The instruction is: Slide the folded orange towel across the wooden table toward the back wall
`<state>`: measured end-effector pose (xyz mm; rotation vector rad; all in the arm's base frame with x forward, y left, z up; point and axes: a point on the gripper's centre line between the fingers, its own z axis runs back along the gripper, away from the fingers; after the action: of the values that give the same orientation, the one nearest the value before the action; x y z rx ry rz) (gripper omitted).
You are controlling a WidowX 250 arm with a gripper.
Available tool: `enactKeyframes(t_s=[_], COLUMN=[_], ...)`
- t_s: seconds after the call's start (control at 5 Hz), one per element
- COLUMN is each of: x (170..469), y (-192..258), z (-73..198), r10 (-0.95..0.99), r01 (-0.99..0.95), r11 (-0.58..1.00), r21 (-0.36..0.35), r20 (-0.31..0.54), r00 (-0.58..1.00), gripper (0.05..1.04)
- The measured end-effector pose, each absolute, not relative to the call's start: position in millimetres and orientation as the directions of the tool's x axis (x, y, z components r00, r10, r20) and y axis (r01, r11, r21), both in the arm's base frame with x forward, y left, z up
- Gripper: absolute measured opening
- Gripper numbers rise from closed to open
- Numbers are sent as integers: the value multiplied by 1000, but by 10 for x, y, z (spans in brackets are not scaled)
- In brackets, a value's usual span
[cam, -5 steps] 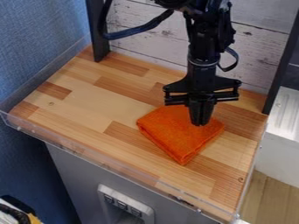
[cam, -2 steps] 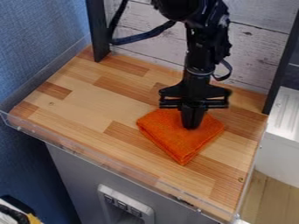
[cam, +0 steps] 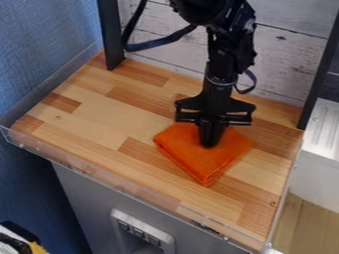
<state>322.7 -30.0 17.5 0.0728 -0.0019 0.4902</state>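
Shifted slightly left over the folded orange cloth (cam: 208,164), black gripper (cam: 210,145) with fingers together at its top, blue wall (cam: 46,54) left of the cloth, wooden tabletop (cam: 92,121) beneath it, white unit (cam: 316,173) to its right

Even, fairly bright light falls across the light-and-dark striped wooden tabletop (cam: 92,119), with no hard-edged shadows; its source is out of frame. The glossy white surface at the right (cam: 324,126) is the brightest area, pale and washed out. Small highlights glint along the clear plastic rim (cam: 83,171). The textured blue wall (cam: 39,49) darkens toward its lower part. Fine detail is soft throughout, and the black robot arm (cam: 222,49) is so dark that its parts seem to merge.
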Motion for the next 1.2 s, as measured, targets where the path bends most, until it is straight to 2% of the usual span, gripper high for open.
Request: enactKeyframes(t_s=[0.2, 0.6, 1.0, 1.2], x=[3299, 3548, 3733, 3767], y=[-145, 75, 235, 274], z=[151, 149, 158, 160], r10=[407, 247, 111, 64], r01=[-405, -247, -113, -65], r11=[912, 969, 993, 996], r21=[70, 20, -46, -54], r20=[-21, -73, -50, -22], r00=[913, 966, 993, 998], gripper=[63, 63, 63, 63])
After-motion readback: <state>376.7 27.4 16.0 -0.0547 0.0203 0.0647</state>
